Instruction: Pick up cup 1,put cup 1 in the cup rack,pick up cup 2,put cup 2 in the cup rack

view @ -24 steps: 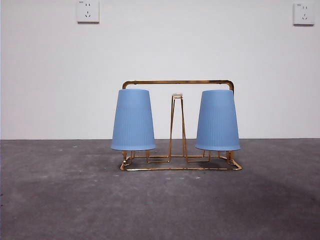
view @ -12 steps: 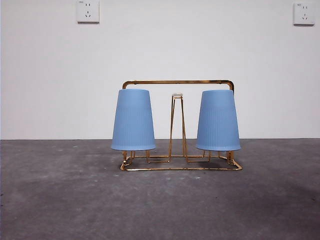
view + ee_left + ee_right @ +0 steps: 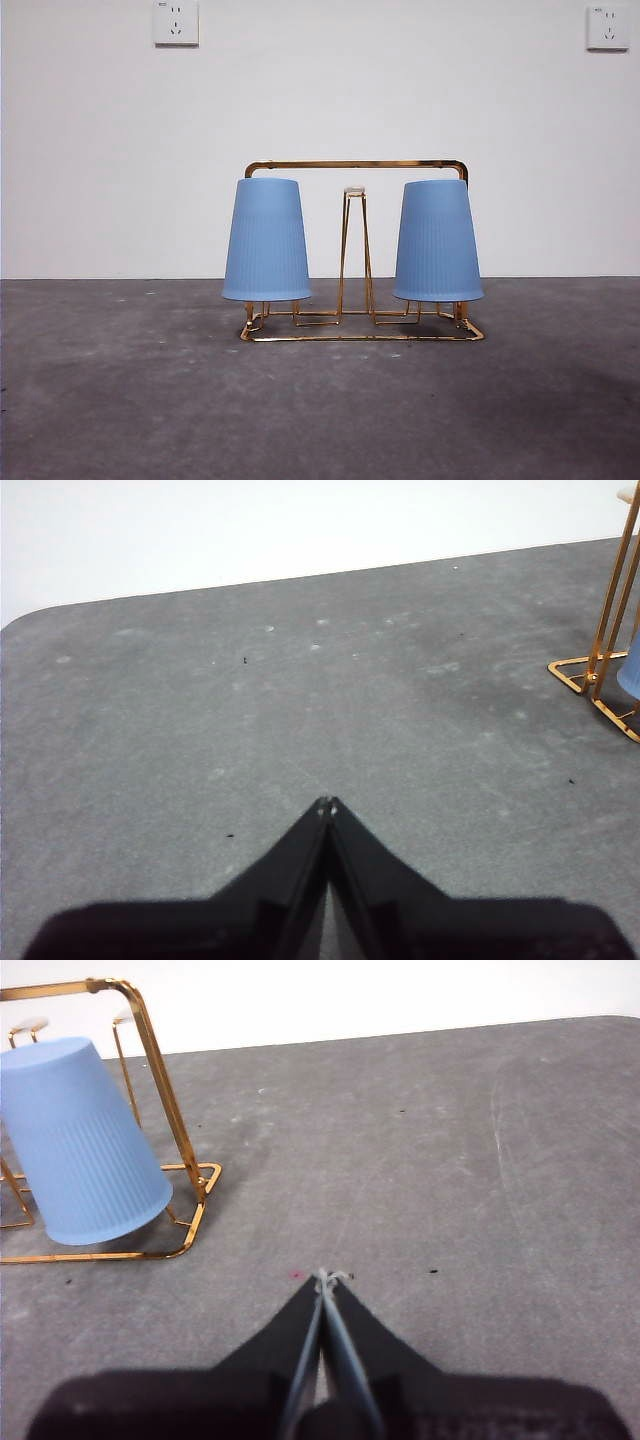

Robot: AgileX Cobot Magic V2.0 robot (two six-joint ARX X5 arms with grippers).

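Two light blue ribbed cups hang upside down on the gold wire cup rack (image 3: 355, 165). One cup (image 3: 266, 240) is on the rack's left prongs, the other cup (image 3: 436, 241) on its right prongs. A bare prong with a pale tip (image 3: 355, 191) stands between them. In the right wrist view the right cup (image 3: 80, 1145) sits on the rack (image 3: 160, 1080), and my right gripper (image 3: 325, 1278) is shut and empty over the table, well away from it. My left gripper (image 3: 327, 804) is shut and empty, with only a corner of the rack (image 3: 595, 670) in its view.
The dark grey table (image 3: 320, 410) runs to a white wall with two sockets (image 3: 176, 22) high up. No arm shows in the front view.
The right cup has settled very slightly on its prongs. My right gripper has come down a little. Nothing else has moved.
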